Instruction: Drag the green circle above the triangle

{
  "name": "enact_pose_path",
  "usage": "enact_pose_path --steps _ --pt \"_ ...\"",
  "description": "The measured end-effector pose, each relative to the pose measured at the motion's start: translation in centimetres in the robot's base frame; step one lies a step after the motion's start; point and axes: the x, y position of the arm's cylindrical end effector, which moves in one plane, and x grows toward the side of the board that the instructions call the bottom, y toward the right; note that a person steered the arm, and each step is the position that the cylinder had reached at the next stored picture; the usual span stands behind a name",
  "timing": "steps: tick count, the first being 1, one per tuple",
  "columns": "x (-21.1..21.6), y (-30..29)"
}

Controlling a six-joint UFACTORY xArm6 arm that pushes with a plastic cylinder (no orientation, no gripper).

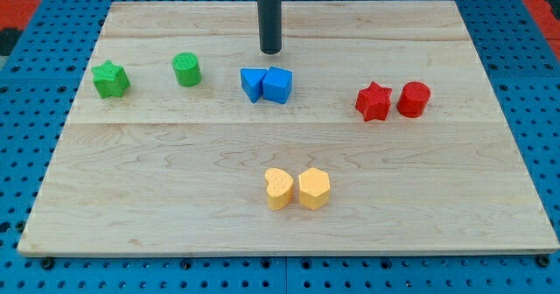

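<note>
Blue pegboard (35, 14) is lying under everything, with a red strip showing at the view's top corners. Sitting on it: a pale wooden board (175, 171), filling most of the frame.

Dark rod (269, 10) is coming down from the view's top, centre. No claw on this rig, so nothing to report as apart, together or clamped: it's just a rod. My tip (270, 51) is resting on the board just above the blue pair, with a small gap, not touching.

Blocks, all in pairs:
- Yellow hexagon (314, 188) is sitting toward the view's bottom, centre, just apart from the yellow heart (278, 189) on its left.
- Blue cube (278, 85) is sitting mid-board, touching a second blue block (253, 84) on its left; looks wedge or triangle-like, can't tell the shape for sure.
- Red star (374, 101) is sitting at the view's right, just beside the red cylinder (414, 99) further right; touching or a hair apart, can't tell.
- Green star (111, 80) is sitting at the view's far left.
- Green cylinder (186, 69), the task's green circle, is standing upright between the green star and the blue pair, apart from both, on roughly the same row. It's well to the left of my tip and slightly lower in the view.
</note>
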Motion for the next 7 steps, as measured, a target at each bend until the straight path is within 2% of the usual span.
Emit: enact_pose_path --steps 3,4,6,7 --pt "-1.1 0.0" --pt "-0.2 -2.8" --pt "7.7 -9.3" --pt "8.4 -13.7"
